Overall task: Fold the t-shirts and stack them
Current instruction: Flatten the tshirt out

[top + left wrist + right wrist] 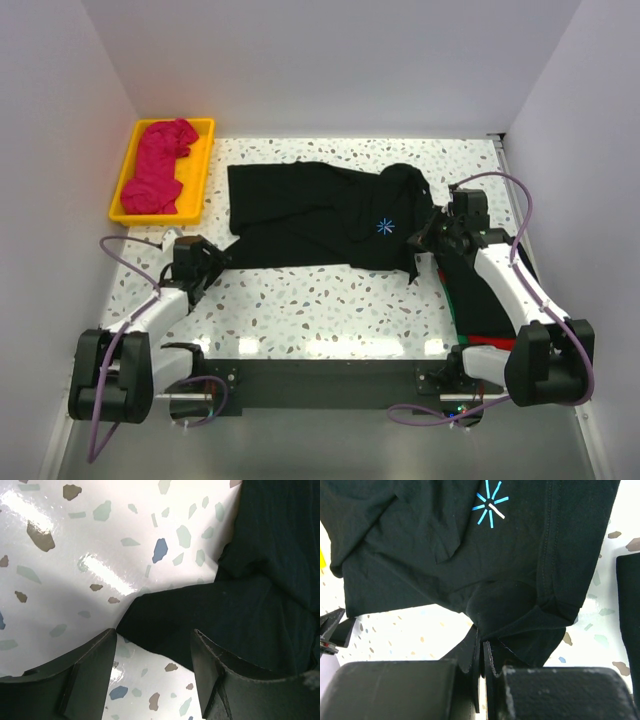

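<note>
Black t-shirt (320,215) lies spread across the speckled tabletop (330,310), seen whole only from above. The right wrist view shows the right jaws pinched together on a fold of its cloth. The left wrist view shows the left jaws wide apart, straddling its corner and gripping nothing.

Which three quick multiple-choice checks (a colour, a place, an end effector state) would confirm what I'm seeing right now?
1. The logo on the black t-shirt is: A red; B light blue; C yellow.
2. The magenta t-shirt lies: A in the yellow tray; B on the black t-shirt; C beside the tray.
3. The left end effector is: A shut on cloth; B open; C out of view.

Answers: 1 B, blue rays with one white stroke; 2 A, heaped inside the tray's rim; 3 B, fingers apart astride the black t-shirt's corner.
</note>
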Available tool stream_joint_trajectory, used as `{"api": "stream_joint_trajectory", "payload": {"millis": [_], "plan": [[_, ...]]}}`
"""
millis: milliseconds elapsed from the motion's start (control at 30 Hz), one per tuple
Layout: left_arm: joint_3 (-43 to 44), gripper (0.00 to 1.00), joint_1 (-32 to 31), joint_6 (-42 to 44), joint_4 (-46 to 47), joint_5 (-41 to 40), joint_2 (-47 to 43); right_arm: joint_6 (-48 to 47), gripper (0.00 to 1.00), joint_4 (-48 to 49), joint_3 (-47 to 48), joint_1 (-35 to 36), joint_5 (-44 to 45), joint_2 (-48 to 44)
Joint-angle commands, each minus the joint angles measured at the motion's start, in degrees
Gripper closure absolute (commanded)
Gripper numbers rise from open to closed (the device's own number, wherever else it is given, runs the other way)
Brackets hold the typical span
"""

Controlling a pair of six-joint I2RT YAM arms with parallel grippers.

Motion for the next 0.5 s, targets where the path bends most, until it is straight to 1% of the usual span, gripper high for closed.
{"api": "stream_joint_trajectory", "payload": {"millis": [0,100,133,200,300,333,367,400,467], "plan": [[-1.45,0.35,0.35,0.05,6.67,-2.49,1.27,0.19,1.0,1.81,0.51,-0.16,-1.36,0.01],[-1.27,0.39,0.35,0.14,7.82,-2.49,2.42,0.1,1.0,1.73,0.42,-0.07,-1.1,-0.25],[-1.18,0.43,0.35,0.31,8.26,-2.58,2.68,0.19,1.0,1.64,0.42,-0.16,-1.1,-0.52],[-0.83,0.47,0.35,0.67,8.61,-2.66,2.68,0.28,1.0,1.38,0.25,-0.16,-0.93,-0.78],[-0.22,0.56,0.35,1.19,8.52,-2.93,2.51,0.28,1.0,1.2,0.42,-0.07,-0.75,-1.22],[-0.04,0.61,0.35,1.46,8.44,-3.28,2.33,0.28,1.0,1.11,0.33,-0.16,-0.66,-1.31],[0.13,0.63,0.35,1.63,8.44,-3.54,2.33,0.28,1.0,1.11,0.42,-0.16,-0.49,-1.48],[0.48,0.69,0.35,1.9,8.44,-3.89,2.24,0.19,1.0,0.94,0.42,-0.16,-0.4,-1.49],[1.01,0.73,0.35,2.07,8.08,-4.07,2.07,0.19,1.0,0.76,0.51,-0.16,-0.4,-1.84]]}}
